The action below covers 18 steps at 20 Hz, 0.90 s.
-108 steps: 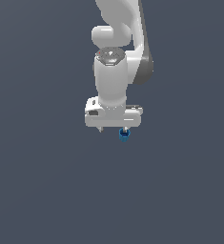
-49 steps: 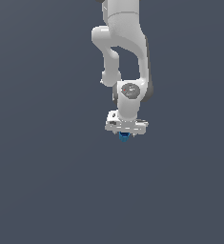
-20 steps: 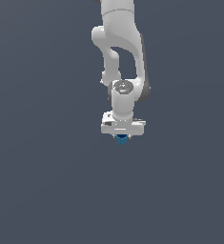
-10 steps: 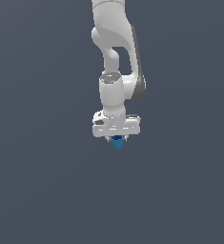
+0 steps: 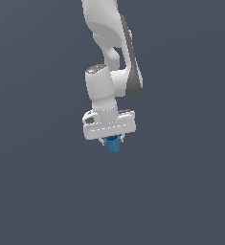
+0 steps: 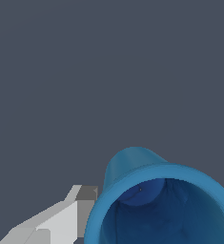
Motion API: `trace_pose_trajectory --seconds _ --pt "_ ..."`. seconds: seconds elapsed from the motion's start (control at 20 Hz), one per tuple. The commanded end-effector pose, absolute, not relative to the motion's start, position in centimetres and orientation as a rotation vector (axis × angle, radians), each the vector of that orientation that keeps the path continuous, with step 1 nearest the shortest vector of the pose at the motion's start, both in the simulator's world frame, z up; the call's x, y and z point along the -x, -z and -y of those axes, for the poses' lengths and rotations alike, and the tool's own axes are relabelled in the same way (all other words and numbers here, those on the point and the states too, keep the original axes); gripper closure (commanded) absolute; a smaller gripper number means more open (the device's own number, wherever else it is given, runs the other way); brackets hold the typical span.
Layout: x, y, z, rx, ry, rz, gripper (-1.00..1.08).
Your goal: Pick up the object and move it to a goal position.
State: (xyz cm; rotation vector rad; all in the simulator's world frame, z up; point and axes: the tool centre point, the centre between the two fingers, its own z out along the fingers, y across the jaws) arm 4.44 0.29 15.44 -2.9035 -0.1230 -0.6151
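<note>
Gripper [image 5: 113,141] clamped on blue cup [image 5: 114,144] — carry step; next, hold grip and translate to goal — goal not visible.

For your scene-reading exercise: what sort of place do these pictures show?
Probably a bare simulated test space: flat grey-blue all around, a white arm, its gripper holding a blue cup-like cylinder. No furniture shows.

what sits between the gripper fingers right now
The blue cup sits there, clamped by the gripper; the exterior view shows it, and the wrist view shows a finger beside its rim.
</note>
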Motion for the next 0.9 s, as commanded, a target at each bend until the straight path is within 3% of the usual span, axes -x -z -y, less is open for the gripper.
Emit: trace_pose_trajectory --seconds 0.0,0.85 --pt "-5.2 -16.7 0.3 2.875 0.668 0.152 1.08" --pt "-9.3 -24.9 4.0 2.659 0.978 0.328 1.08"
